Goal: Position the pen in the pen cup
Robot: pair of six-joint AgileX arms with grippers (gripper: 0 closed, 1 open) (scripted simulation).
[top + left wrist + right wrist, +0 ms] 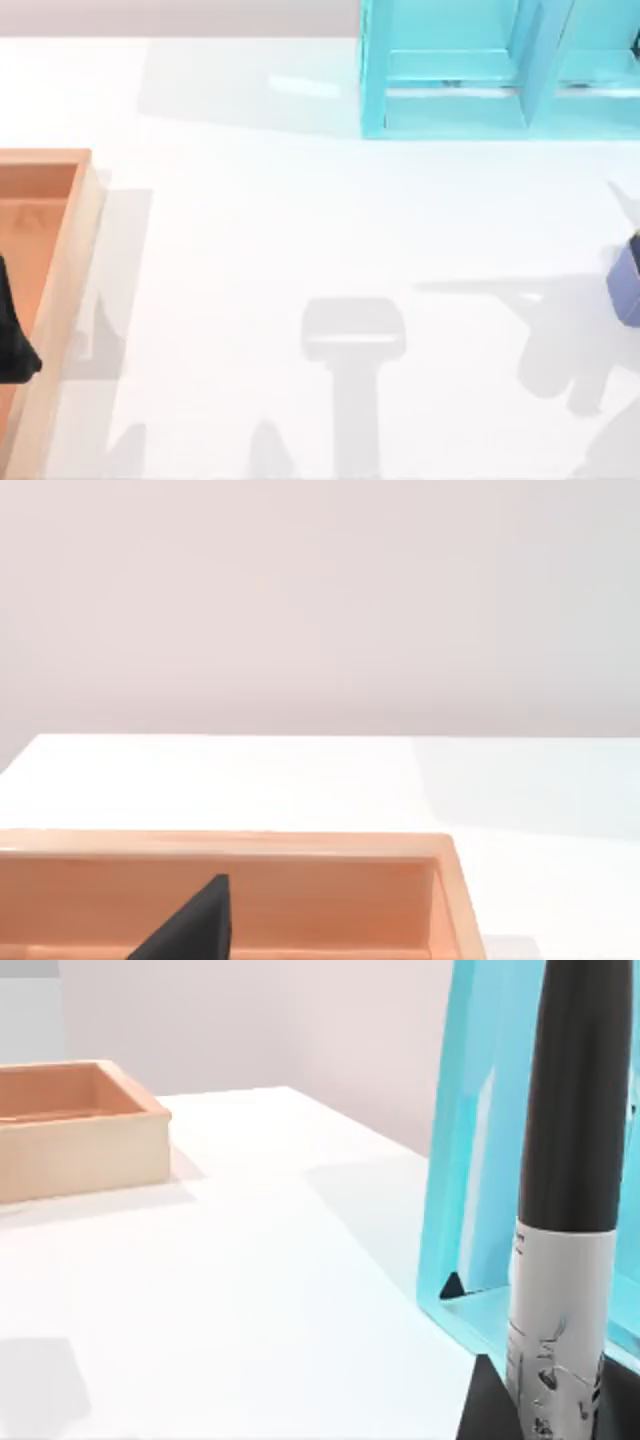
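Right end effector (545, 1400) pinches the pen (570, 1160) upright, long axis vertical, beside the teal shelf (470, 1160); pen cup (627, 285) sits at the bench's right edge, nearer this arm; left end effector (12, 340) parked over the wooden tray (70, 250), can't tell its state.

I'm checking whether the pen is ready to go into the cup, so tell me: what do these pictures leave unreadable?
- Pen: right wrist view cuts off both ends, tip included.
- Right gripper: two dark fingers at that view's lower edge, closed on the pen.
- Pen cup: cut by the top view's right edge; opening unseen.
- Left gripper: a dark finger over the wooden tray; the rest is cut off.
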